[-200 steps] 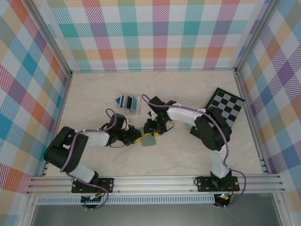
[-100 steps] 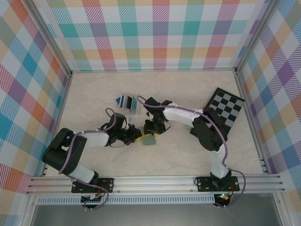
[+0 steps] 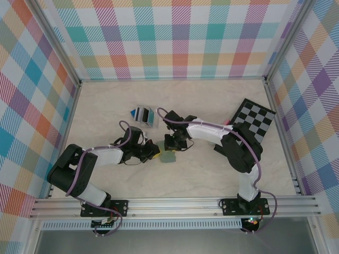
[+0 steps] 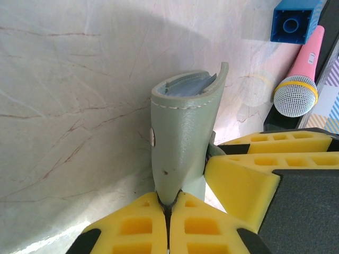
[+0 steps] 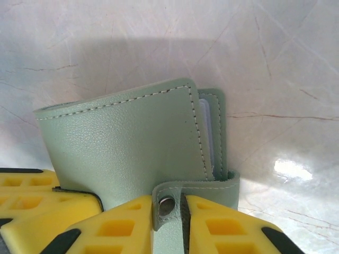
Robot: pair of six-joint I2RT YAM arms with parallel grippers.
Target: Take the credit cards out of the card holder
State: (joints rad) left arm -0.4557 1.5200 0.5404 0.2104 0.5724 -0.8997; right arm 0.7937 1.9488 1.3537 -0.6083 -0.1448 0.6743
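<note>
- Now the left gripper (image 4: 168, 205) has its jaws closed on the card holder (image 4: 180, 137), which stands between them.
- The right gripper (image 5: 168, 207) has its jaws part open at the snap tab (image 5: 207, 186); better to pull it away gently.

A pale marbled bench (image 3: 212, 106) carries everything, with the grey-green card holder (image 3: 168, 156) near its middle. Behind and left of the card holder stands a clear stand of upright cards (image 3: 144, 115). Well to its right sits a black-and-grey checkered board (image 3: 255, 120), with a blue block (image 4: 293, 21) and a pink toy microphone (image 4: 301, 79) lying beside that board.
</note>
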